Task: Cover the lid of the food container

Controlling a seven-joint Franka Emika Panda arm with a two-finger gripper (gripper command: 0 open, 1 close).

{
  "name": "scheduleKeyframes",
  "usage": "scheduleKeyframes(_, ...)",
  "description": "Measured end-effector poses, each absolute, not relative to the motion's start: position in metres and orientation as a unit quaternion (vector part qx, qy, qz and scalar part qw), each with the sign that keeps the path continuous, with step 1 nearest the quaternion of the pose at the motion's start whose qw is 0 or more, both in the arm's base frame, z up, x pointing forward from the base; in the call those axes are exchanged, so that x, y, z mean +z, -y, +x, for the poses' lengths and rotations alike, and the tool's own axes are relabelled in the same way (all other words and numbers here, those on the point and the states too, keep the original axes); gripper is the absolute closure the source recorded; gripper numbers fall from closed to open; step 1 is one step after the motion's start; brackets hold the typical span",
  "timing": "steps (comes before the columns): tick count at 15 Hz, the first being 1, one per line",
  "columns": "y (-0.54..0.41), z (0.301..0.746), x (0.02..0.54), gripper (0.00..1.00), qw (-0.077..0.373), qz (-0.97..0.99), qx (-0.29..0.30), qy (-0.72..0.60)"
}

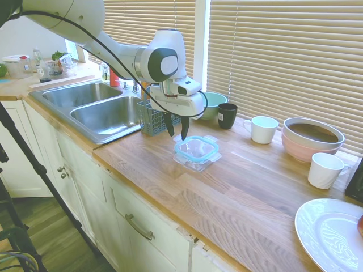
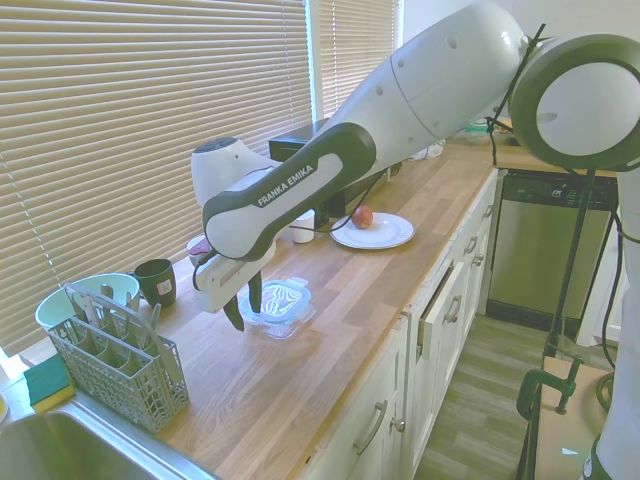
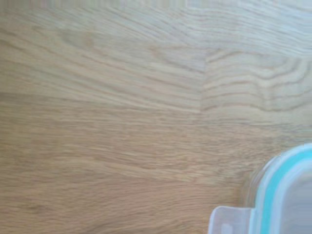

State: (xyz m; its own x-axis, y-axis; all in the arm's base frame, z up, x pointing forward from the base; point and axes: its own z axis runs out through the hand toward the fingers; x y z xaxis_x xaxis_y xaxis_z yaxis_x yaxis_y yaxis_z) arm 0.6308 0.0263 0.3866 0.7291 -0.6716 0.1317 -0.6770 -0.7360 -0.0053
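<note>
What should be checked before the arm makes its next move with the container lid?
1. Lid sits on the food container: ok, it rests on top and looks level.
2. Snap tabs pressed down: not ok, they flare outward in both exterior views.
3. Gripper free of the lid: ok, fingers open, just above its sink-side edge.
4. Container flat on the wooden counter: ok.
5. Clearance from the cutlery basket and black cup: ok, both stand apart.
6. Seal fully seated all round: cannot tell.

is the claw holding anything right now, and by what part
Nothing is held. The claw hangs open above the sink-side edge of the lid, which lies on the food container on the counter.
</note>
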Motion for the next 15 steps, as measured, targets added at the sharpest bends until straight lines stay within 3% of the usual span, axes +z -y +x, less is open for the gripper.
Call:
scheduleKeyframes(4, -0.016, 0.614, 0.427, 0.0, -0.002, 0.926, 0.075, 0.369)
scheduleKeyframes(9, 0.025, 0.54, 0.459, 0.0, -0.028, 0.924, 0.067, 0.375)
scheduleKeyframes(15, 0.058, 0.464, 0.442, 0.0, -0.029, 0.921, 0.051, 0.385)
